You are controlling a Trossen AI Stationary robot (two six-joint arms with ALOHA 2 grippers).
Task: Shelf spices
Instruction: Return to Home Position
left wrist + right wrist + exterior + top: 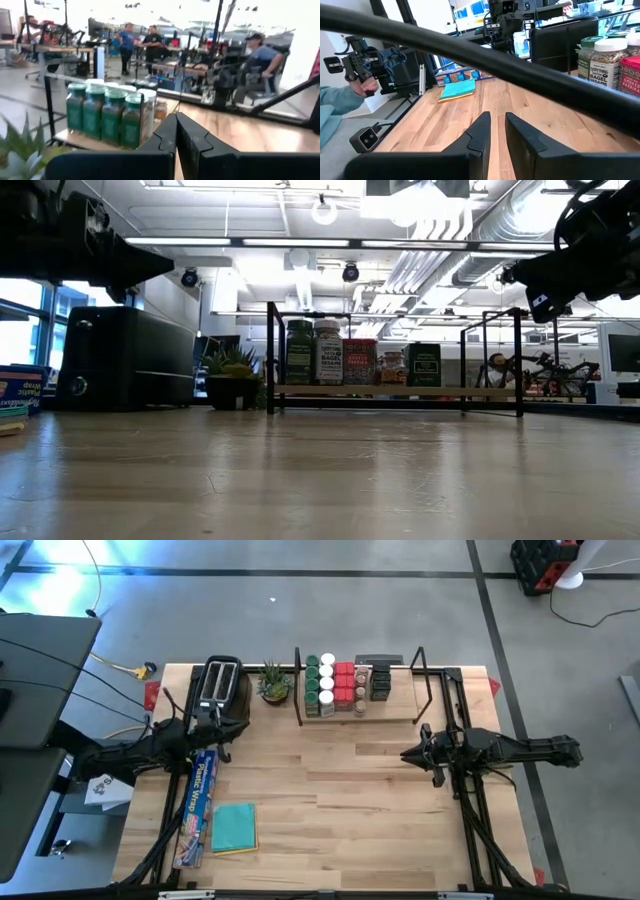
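The spices (340,685) stand in close rows on the left two-thirds of the shelf (400,705), a light-wood plank in a thin black frame at the table's far edge. They are green-lidded and white-lidded jars, red tins and dark tins (330,352). Neither gripper touches them. My left gripper (176,120) hovers shut above the table's left side (230,735), pointing toward the green-lidded jars (105,115). My right gripper (497,120) hovers above the table's right side (405,753). It points toward the left edge, its fingers a narrow gap apart with nothing between them.
A black toaster (220,682) and a small potted plant (273,683) stand left of the shelf. A plastic-wrap box (198,805) and a flat teal pad (234,828) lie near the front left. Bare wood fills the table's middle (340,790). People show in the room beyond.
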